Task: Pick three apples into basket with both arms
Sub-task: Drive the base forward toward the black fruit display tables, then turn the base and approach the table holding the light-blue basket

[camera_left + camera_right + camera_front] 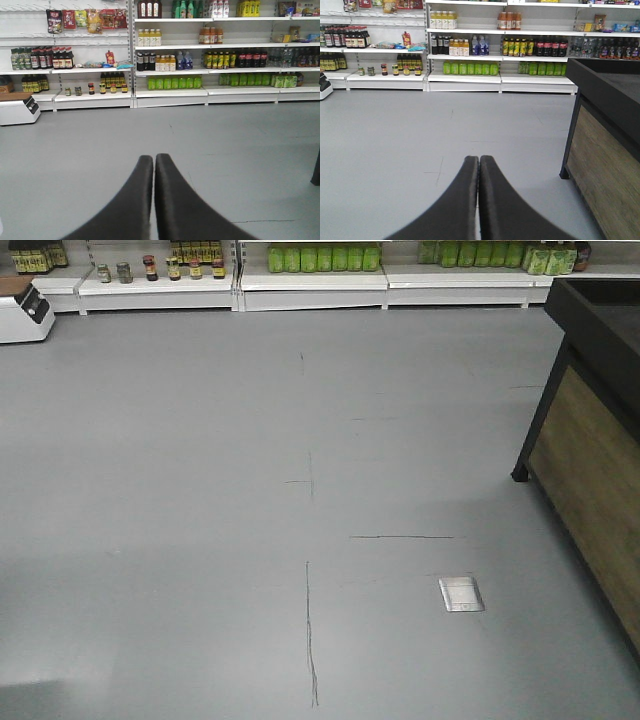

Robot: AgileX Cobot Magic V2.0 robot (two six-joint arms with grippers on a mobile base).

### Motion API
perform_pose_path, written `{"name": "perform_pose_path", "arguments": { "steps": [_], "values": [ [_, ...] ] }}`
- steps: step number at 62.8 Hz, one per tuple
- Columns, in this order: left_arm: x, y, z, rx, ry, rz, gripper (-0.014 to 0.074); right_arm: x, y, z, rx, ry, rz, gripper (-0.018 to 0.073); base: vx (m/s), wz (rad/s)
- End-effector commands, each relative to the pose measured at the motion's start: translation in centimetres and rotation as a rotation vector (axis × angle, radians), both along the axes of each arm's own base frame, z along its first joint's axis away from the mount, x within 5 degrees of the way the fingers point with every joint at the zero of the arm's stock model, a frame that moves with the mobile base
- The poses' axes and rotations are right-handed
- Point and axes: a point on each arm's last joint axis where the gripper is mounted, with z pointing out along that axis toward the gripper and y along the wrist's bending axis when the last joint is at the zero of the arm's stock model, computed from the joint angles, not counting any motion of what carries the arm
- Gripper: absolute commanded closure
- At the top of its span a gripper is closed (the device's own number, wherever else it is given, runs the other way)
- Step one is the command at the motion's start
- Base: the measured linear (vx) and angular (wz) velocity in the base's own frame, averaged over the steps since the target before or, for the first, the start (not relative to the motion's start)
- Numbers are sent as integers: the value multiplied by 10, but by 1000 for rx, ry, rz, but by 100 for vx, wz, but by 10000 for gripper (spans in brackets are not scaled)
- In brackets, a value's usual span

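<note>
pointing at stocked shelves across grey floor, left gripper and right gripper were both pressed closed, holding nothing; wood-sided counter stood to the right.

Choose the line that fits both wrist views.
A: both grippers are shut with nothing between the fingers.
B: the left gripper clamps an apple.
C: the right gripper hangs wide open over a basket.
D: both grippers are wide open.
A: the left gripper and the right gripper each show two dark fingers pressed together and empty, with only the grey floor and stocked shelves beyond.
</note>
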Motion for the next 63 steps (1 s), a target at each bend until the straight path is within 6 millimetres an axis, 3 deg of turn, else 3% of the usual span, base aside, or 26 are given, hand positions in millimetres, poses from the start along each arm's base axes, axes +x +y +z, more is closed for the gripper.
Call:
{"name": "perform_pose_path", "arguments": {
  "steps": [1, 41, 63],
  "values": [
    [0, -1, 3, -9, -74, -10, 603, -1, 0, 4, -17, -83, -3, 569, 16, -3],
    [0, -1, 3, -9, -74, -10, 603, -1, 0, 4, -17, -83, -3, 569, 15, -4],
    [0, -1, 3, -9, -74, -10, 603, -1, 0, 4, -17, -83, -2, 569, 12, -29]
  ]
}}
